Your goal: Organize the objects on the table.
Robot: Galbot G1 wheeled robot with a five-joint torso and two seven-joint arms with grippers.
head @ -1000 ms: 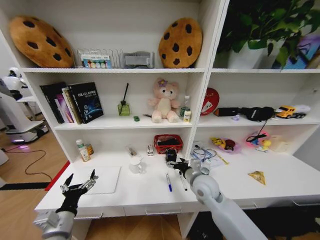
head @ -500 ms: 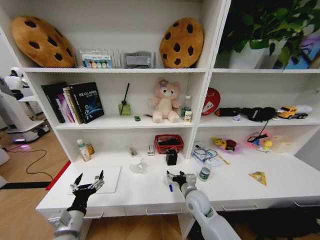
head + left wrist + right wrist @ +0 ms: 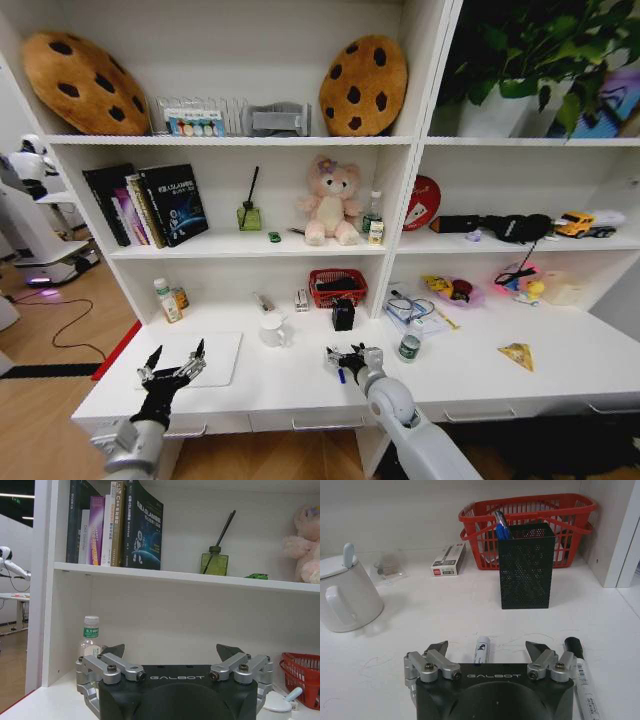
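Left end effector hovering over the near left part of the white desk, above the near edge of the thin white board; fingers spread wide, gripping nothing, touching nothing. From the left wrist view, same end effector wide open and empty, with a white-capped clear bottle with a green label standing just beyond at the back of the desk. In the head view, that bottle upright at the back left beside a small orange-brown jar. On the shelf above, a tiny green toy car left of the pink plush bear.

Further right on the desk, a white mug with a lid and a light blue spoon handle sticking up. Black mesh pen holder upright in front of the red basket, with a blue-and-white pen standing inside.

Right end effector low over the desk near the front, right of the mug and in front of the pen holder; fingers far apart, empty. From the right wrist view, right end effector straddling a blue-and-white pen lying flat on the desk between the open fingers, contact not discernible. A black-capped marker flat on the desk just beside the outer finger. Green-labelled bottle upright to the right.
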